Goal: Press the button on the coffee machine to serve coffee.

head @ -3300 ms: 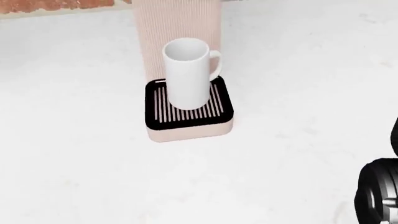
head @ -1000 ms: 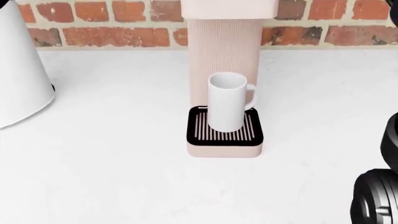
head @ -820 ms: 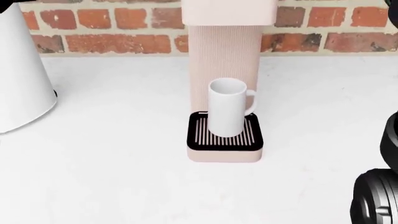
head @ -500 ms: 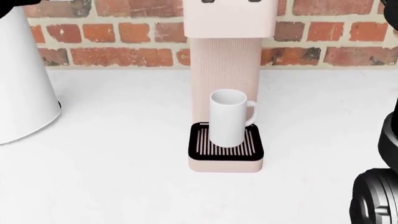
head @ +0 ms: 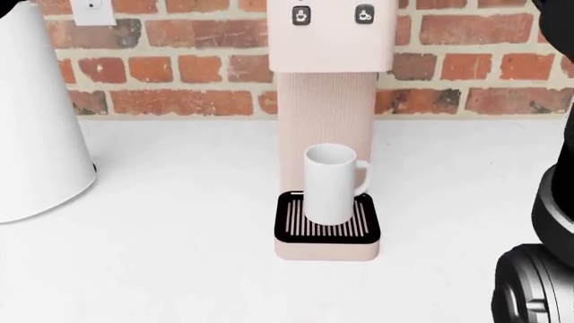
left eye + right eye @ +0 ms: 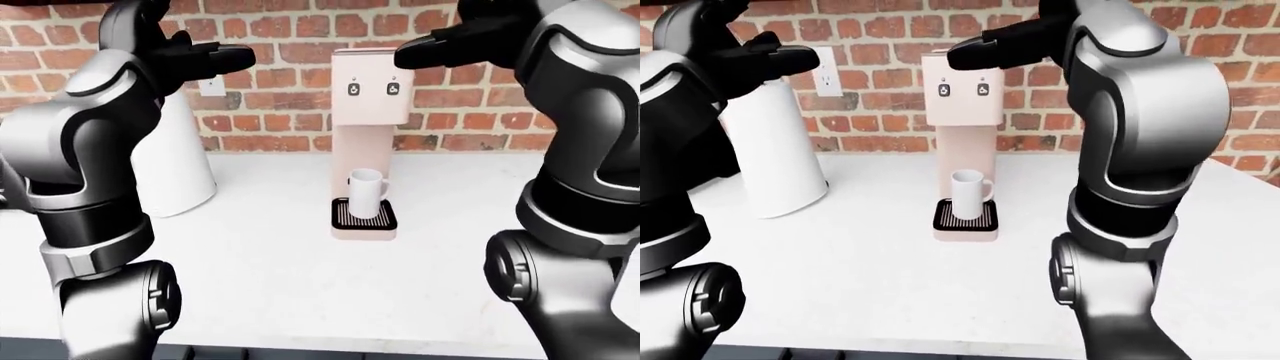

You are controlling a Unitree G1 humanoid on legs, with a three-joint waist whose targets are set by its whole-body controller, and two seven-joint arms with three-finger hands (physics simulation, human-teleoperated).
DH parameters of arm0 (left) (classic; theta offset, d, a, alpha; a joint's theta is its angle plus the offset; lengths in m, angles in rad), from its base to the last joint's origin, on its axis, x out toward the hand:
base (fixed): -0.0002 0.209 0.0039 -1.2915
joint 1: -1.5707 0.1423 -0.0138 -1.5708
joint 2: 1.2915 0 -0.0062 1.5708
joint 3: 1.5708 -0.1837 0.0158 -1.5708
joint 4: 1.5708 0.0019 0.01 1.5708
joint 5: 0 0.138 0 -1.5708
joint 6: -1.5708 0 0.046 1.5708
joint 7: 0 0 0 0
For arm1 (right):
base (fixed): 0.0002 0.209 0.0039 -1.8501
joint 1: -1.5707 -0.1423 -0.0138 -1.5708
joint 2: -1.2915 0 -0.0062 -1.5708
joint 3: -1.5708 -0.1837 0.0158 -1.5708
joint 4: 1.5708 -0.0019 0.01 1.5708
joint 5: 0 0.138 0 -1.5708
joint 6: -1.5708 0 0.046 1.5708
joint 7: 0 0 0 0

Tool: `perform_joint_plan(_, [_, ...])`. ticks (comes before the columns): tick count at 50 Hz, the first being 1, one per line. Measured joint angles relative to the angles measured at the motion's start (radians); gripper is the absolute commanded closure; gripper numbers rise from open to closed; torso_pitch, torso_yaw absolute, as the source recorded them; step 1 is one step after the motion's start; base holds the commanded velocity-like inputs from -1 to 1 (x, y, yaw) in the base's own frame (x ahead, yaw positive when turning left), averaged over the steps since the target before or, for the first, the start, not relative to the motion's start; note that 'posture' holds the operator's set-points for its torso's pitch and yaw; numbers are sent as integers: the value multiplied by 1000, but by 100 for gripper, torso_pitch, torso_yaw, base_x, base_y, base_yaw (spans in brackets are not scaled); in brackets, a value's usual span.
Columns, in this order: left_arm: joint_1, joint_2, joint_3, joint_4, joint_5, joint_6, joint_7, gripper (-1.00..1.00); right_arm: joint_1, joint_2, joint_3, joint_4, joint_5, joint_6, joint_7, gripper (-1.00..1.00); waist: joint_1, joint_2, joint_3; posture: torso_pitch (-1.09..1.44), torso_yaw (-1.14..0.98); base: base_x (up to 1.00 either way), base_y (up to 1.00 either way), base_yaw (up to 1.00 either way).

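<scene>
A pale pink coffee machine [image 5: 328,81] stands against the brick wall, with two dark buttons [image 5: 301,15] on its head. A white mug [image 5: 331,184] sits upright on its black drip grate [image 5: 326,227]. My right hand [image 6: 985,45] is raised at the machine's top, fingers stretched out, open, just above and right of the buttons. My left hand [image 6: 215,56] is raised left of the machine, open and holding nothing.
A tall white cone-shaped appliance [image 5: 36,128] stands on the white counter [image 5: 180,256] to the left. A wall outlet [image 6: 210,85] is on the brick wall behind it. My right arm's black joint [image 5: 538,282] fills the head view's lower right.
The head view has tilted upward: the machine's head and buttons have come into view and the mug has slid down the picture. The mug stays on the grate.
</scene>
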Motion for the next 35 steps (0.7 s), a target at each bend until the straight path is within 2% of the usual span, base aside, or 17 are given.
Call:
perform_joint_plan(6, [6, -5, 4, 0, -1, 0, 10, -100, -15, 33, -9, -100, 33, 84, 27, -100, 0, 1, 0, -58, 0, 0, 0, 0])
perform_joint_plan(12, [11, -5, 1, -8, -10, 2, 18, -100, -27, 75, 12, -221, 111, 189, 78, -100, 0, 2, 4, -58, 0, 0, 0, 0])
perform_joint_plan(21, [21, -1, 3, -10, -13, 3, 21, -100, -80, 109, 13, -315, 146, 290, 73, -100, 2, 2, 6, -58, 0, 0, 0, 0])
perform_joint_plan(30, [-9, -7, -8, 14, -10, -2, 21, -100, -61, 149, 15, -316, 205, 290, 70, -100, 2, 2, 6, -58, 0, 0, 0, 0])
perform_joint_plan(35, [-3, -7, -7, 10, -8, -8, 18, -100, -25, 137, 10, -327, 310, 290, 6, -100, 3, 4, 6, -58, 0, 0, 0, 0])
